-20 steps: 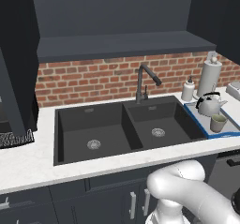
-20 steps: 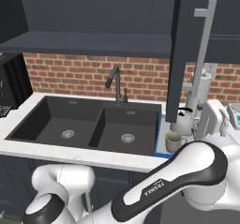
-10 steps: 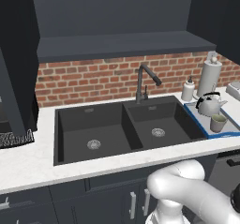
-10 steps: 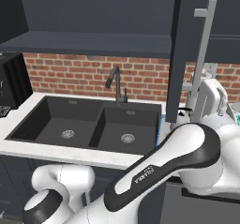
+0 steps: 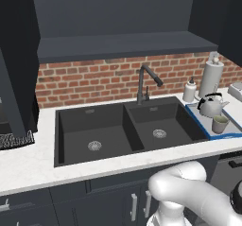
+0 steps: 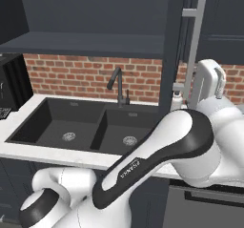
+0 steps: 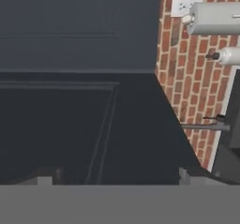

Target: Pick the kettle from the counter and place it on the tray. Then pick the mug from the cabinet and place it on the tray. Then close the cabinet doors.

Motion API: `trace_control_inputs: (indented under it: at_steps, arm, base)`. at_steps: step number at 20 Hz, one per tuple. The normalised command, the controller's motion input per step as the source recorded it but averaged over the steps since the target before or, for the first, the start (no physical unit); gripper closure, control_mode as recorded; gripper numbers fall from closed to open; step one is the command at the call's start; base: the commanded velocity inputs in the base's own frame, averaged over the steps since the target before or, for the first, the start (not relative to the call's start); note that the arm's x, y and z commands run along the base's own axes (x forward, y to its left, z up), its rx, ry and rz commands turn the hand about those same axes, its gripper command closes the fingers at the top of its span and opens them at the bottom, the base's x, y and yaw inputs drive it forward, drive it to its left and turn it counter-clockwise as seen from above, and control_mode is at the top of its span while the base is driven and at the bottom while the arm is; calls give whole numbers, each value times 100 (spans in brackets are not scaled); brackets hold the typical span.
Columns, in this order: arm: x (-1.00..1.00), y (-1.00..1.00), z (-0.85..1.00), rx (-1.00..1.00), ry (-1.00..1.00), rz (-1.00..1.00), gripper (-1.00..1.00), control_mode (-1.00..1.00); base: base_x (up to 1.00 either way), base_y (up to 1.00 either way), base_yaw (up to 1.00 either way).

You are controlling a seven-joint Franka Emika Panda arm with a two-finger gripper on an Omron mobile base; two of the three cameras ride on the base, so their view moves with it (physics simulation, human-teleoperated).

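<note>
- Left base view: a white stone surface with a black double sink runs under a brick wall, and at its right end lies a flat blue-rimmed tray.
- On that tray stand the silver kettle and, just in front of it toward the front edge, the small mug. Both pick-and-place steps look finished.
- Behind the tray, against the wall, stand a paper-towel roll and a small soap bottle.
- Compared with a second ago, the tray and its load have not moved. In the right base view the arm has swung up and across, so its white elbow now hides the right end of the surface.
- That suggests the work has turned to the last step, closing the cabinet doors, which are not yet shut.
- Right base view: an open door with a long silver bar handle stands edge-on, and the arm's forearm rises just beside that handle.
- Hand view: the camera is rolled sideways and faces a dark cabinet panel at close range.
- Gripper: its two fingertips stand wide apart with nothing between them.
</note>
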Motion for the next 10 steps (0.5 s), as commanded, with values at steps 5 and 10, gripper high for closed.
trace_control_inputs:
  at_steps: [5, 10]
  arm:
    - [-19, 47, 23, 0, 0, 0, -100, -100]
    - [-5, 71, 6, 0, 5, -1, -100, -100]
  base:
    - [0, 0, 0]
    - [0, 0, 0]
